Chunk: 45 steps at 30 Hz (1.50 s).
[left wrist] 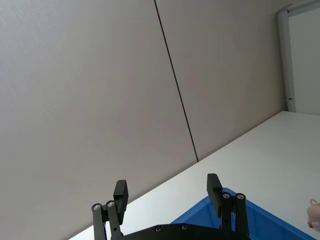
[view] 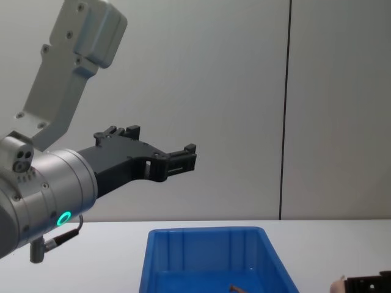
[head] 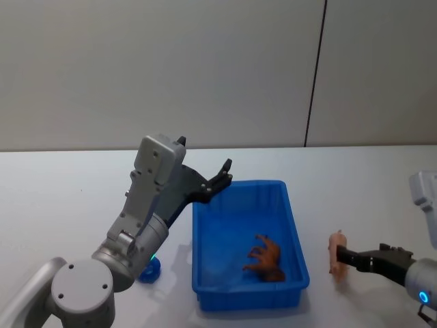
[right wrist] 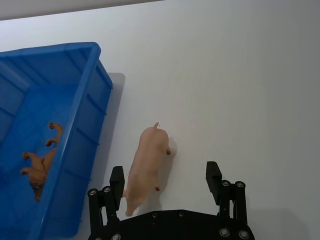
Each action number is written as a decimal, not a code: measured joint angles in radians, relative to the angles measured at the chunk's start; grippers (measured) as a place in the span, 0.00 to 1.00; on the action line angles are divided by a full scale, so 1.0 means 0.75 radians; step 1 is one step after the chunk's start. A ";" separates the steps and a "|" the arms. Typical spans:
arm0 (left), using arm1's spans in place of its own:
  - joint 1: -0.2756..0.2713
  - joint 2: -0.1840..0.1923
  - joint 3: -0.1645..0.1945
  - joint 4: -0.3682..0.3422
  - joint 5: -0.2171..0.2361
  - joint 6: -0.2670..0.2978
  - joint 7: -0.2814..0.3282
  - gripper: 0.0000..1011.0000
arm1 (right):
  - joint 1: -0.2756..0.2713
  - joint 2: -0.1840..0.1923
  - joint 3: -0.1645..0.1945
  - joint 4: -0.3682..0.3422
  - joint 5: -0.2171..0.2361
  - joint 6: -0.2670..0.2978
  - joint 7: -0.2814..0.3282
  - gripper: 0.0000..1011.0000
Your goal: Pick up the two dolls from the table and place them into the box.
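1. The left gripper (head: pixel 224 174) is hovering in the air over the far left corner of the box (head: pixel 239 184), its two fingers spread wide apart and holding nothing.
2. The reddish-brown animal (head: pixel 266 258) is lying inside the blue box, toward its near right part.
3. The pale pink pig (right wrist: pixel 147 165) is lying on the white table (right wrist: pixel 240 75), just to the right of the box and apart from its wall.
4. The right gripper (right wrist: pixel 165 172) is reaching in low from the near right, fingers parted around the pig's near end; the pig is sitting close to one finger, with a clear gap to the other.
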 joint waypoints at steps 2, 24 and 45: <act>0.000 0.000 0.000 0.000 0.000 0.000 0.000 0.99 | 0.012 -0.007 -0.004 0.015 -0.006 -0.003 0.006 0.99; 0.000 0.000 0.000 0.000 0.000 0.000 0.000 0.99 | 0.080 -0.058 -0.029 0.121 -0.042 0.035 0.014 0.99; 0.000 0.000 0.000 0.000 0.000 0.000 0.000 0.99 | 0.172 -0.109 -0.063 0.249 -0.114 0.035 0.078 0.99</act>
